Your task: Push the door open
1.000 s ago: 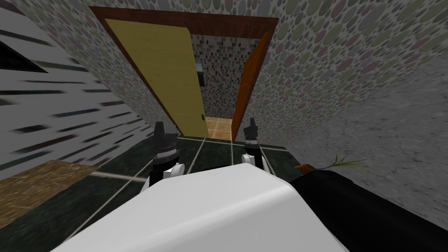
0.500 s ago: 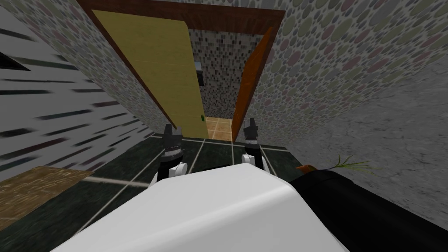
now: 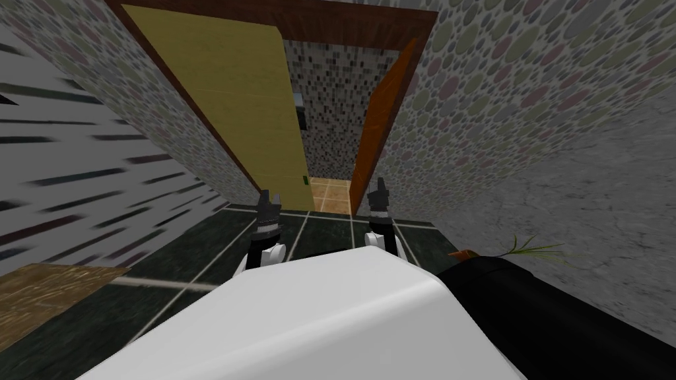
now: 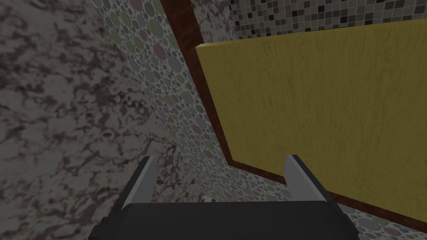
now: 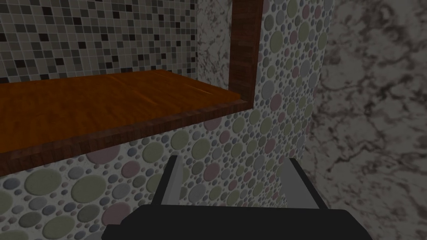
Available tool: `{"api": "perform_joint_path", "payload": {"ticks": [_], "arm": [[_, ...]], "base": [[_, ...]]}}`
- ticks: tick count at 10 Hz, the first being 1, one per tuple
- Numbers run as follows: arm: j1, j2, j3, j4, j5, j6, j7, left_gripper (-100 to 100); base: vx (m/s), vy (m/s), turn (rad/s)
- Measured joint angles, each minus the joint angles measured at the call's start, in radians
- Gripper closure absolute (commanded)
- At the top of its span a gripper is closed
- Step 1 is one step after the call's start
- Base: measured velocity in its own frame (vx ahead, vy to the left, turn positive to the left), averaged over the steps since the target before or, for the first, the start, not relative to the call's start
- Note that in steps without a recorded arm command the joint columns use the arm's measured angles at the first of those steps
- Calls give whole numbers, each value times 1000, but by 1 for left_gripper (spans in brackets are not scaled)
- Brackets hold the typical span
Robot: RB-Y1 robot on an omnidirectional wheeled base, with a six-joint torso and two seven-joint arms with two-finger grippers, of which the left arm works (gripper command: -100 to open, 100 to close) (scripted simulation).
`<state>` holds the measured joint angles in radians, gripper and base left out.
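A yellow wood-grain door [image 3: 244, 105] stands partly swung inward in a dark brown frame [image 3: 317, 30]; a gap at its right edge shows a mosaic-tiled room. My left gripper [image 3: 269, 198] is raised in front of the door's lower edge, a short way from it, fingers open and empty. In the left wrist view the door [image 4: 325, 112] lies just beyond my left gripper [image 4: 221, 175]. My right gripper [image 3: 380, 188] is held up by the orange-brown right door leaf, open and empty. The right wrist view looks past my right gripper [image 5: 233, 179] at that leaf [image 5: 100, 104] and the pebble wall.
Pebble-patterned walls [image 3: 502, 112] flank the doorway. A streaked white wall [image 3: 72, 171] runs along my left. A green plant in an orange pot sits at my right. Dark green floor tiles [image 3: 198, 244] lead to the threshold; tan tiles [image 3: 330, 191] lie beyond.
My left arm has swung right and forward toward the door's lower edge. The whole view has shifted slightly, so my base has crept closer. The right arm holds still.
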<state>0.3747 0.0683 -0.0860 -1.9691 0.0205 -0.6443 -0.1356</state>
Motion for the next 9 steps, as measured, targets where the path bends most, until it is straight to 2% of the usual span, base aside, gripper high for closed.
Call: {"api": "perform_joint_path", "payload": {"ticks": [1,8,9], "arm": [[-21,3,2,37,5,-5,2,-100],[-90,19,-15,241,33,-34,15,-100],[-100,21,-17,260,37,-30,16,-100]], "base": [[91,56,-34],[97,52,-33],[54,32,-9]]}}
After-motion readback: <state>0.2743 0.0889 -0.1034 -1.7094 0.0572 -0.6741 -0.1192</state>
